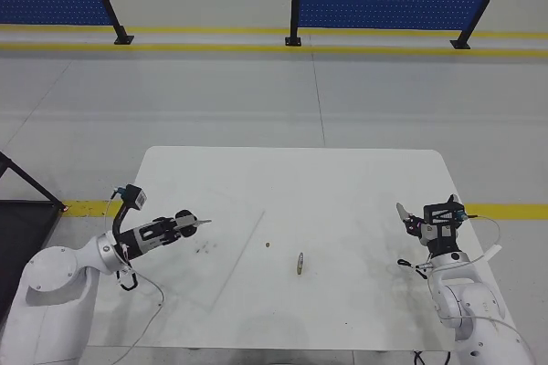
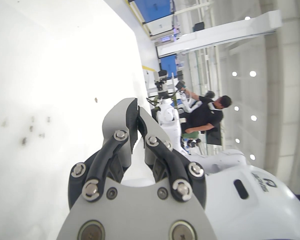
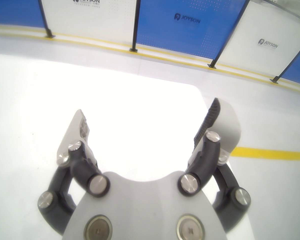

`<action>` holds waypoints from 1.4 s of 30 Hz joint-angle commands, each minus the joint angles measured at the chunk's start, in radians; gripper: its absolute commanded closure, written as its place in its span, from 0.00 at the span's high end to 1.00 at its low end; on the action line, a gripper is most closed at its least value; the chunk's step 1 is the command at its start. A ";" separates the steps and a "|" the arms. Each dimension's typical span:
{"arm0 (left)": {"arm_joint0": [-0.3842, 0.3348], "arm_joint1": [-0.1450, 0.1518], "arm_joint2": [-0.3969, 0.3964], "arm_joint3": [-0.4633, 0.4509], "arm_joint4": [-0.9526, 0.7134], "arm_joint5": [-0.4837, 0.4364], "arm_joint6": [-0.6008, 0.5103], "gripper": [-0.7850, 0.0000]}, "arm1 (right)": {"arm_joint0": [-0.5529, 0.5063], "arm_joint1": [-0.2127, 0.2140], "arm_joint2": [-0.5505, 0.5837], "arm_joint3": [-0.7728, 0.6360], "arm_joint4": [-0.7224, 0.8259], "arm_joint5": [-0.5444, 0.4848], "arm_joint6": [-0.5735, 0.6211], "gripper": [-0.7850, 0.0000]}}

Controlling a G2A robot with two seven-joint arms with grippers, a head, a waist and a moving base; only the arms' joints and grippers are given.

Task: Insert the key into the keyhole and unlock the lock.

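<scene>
Where the task's things lie: a small elongated brass-coloured metal piece [image 1: 300, 263] sits on the white rectangular table [image 1: 347, 173], roughly midway between the two sets of jaws and well apart from both. A tiny round dark piece [image 1: 268, 245] lies near it, on the side of the left jaws. Both are too small to tell which is key and which is lock.
Left gripper [image 2: 137, 108]: grey fingers with black ribbed pads [image 2: 132, 116] pressed together on nothing, and both pieces lie out beyond its tips.
Right gripper [image 3: 147, 111]: jaws spread wide with nothing between them, over the table near its edge.
Step in hand: judged to be the first pick, since nothing is held.
Doing it well: part the left jaws before descending, and come straight down so the piece sits centred between the pads. Grip the key by its bow with the blade free past the fingertips — a skewed hold would likely miss the keyhole. The other jaws should pin the lock body.
Risk: thin metal on a smooth top may skid out from closing pads — close slowly.
</scene>
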 commanded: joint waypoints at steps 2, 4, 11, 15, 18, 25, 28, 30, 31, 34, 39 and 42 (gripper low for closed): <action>-0.025 0.006 -0.012 0.026 -0.042 -0.019 -0.037 0.00 | 0.000 0.000 0.000 0.000 0.000 0.000 0.000 1.00; -0.041 0.009 -0.015 0.038 -0.066 -0.025 -0.063 0.00 | 0.000 0.000 0.000 0.000 0.000 0.000 0.000 1.00; -0.076 0.016 -0.002 0.071 -0.131 -0.038 -0.140 0.00 | 0.000 0.000 0.000 0.000 0.000 0.000 0.000 1.00; -0.076 0.016 -0.002 0.071 -0.131 -0.038 -0.140 0.00 | 0.000 0.000 0.000 0.000 0.000 0.000 0.000 1.00; -0.076 0.016 -0.002 0.071 -0.131 -0.038 -0.140 0.00 | 0.000 0.000 0.000 0.000 0.000 0.000 0.000 1.00; -0.076 0.016 -0.002 0.071 -0.131 -0.038 -0.140 0.00 | 0.015 -0.001 -0.021 -0.019 0.022 -0.050 0.042 1.00; -0.076 0.016 -0.002 0.071 -0.131 -0.038 -0.140 0.00 | 0.036 -0.001 -0.035 -0.063 0.024 -0.076 0.135 1.00; -0.076 0.016 -0.002 0.071 -0.131 -0.038 -0.140 0.00 | 0.044 -0.002 -0.059 -0.100 0.019 -0.089 0.208 1.00; -0.076 0.016 -0.002 0.071 -0.131 -0.038 -0.140 0.00 | 0.050 -0.002 -0.067 -0.118 0.010 -0.078 0.249 1.00; -0.076 0.016 -0.002 0.071 -0.131 -0.038 -0.140 0.00 | 0.063 -0.007 -0.116 -0.168 0.001 -0.054 0.361 1.00; -0.076 0.016 -0.002 0.071 -0.131 -0.038 -0.140 0.00 | 0.054 -0.015 -0.218 -0.260 -0.032 -0.034 0.507 1.00; -0.076 0.016 -0.002 0.071 -0.131 -0.038 -0.140 0.00 | 0.055 -0.019 -0.259 -0.300 -0.036 -0.026 0.593 1.00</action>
